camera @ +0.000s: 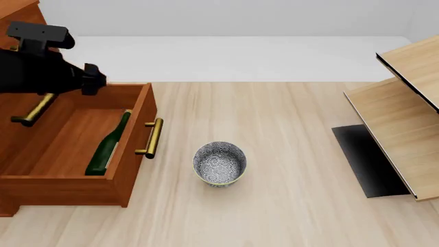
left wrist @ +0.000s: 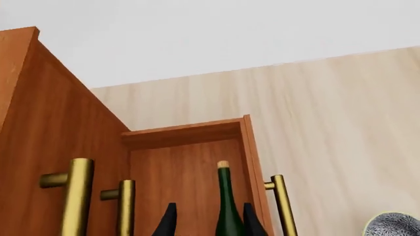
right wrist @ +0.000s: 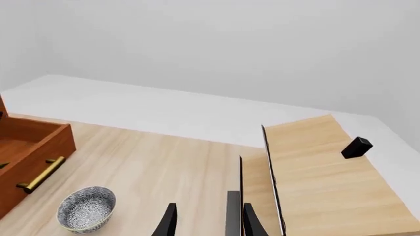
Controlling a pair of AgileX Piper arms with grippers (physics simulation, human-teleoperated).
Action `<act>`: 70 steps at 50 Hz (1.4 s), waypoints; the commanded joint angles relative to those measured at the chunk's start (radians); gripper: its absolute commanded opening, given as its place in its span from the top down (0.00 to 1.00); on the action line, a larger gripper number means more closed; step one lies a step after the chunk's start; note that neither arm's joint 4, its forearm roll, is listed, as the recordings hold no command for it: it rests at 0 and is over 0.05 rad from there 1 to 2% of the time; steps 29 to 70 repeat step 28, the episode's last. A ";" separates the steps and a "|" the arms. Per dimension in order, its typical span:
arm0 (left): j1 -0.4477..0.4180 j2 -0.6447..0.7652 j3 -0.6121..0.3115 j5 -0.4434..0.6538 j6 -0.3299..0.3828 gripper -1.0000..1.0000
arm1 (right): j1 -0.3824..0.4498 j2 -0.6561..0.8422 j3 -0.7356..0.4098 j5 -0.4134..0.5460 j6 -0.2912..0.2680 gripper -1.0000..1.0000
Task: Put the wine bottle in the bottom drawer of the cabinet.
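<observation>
Pale wood worktop [camera: 288, 118] fills the scene, with a white wall behind it. On it stands the cabinet [camera: 17, 110], reddish-brown, and its bottom drawer [camera: 133, 128] is pulled out wide. The wine bottle [camera: 108, 145] lies flat inside this drawer, along the front wall, just behind the brass bar handle [camera: 152, 138]; its cork points away from the camera and its base is toward the near side.

The left jaws [left wrist: 208, 223] are released: in the left wrist view two dark fingertips [left wrist: 166, 222] stand apart, and the bottle's neck and cork are seen between them and farther ahead, not touched by them. The drawer's handle is just beside the jaws on one side, and two upper brass handles [left wrist: 77, 194] are on the other side. In the front view the left arm [camera: 41, 69] hangs over the back part of the drawer.

The right jaws [right wrist: 208, 223] are also released and hold nothing. Ahead of them, close, is the pale shelf unit [right wrist: 315, 172], which has a small black block [right wrist: 357, 147] on it. A patterned bowl [camera: 219, 163] stands on the worktop well to their side, between them and the drawer.
</observation>
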 commanded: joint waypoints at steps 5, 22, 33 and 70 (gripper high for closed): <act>-0.008 -0.249 -0.009 0.138 0.032 0.00 | 0.008 0.000 0.001 -0.005 -0.001 0.00; -0.019 -0.421 -0.079 0.264 0.046 0.00 | 0.016 0.000 -0.009 0.001 -0.004 0.00; -0.006 -0.486 -0.100 0.307 0.054 0.00 | 0.016 0.000 -0.022 0.008 -0.008 0.00; -0.006 -0.486 -0.100 0.307 0.054 0.00 | 0.016 0.000 -0.022 0.008 -0.008 0.00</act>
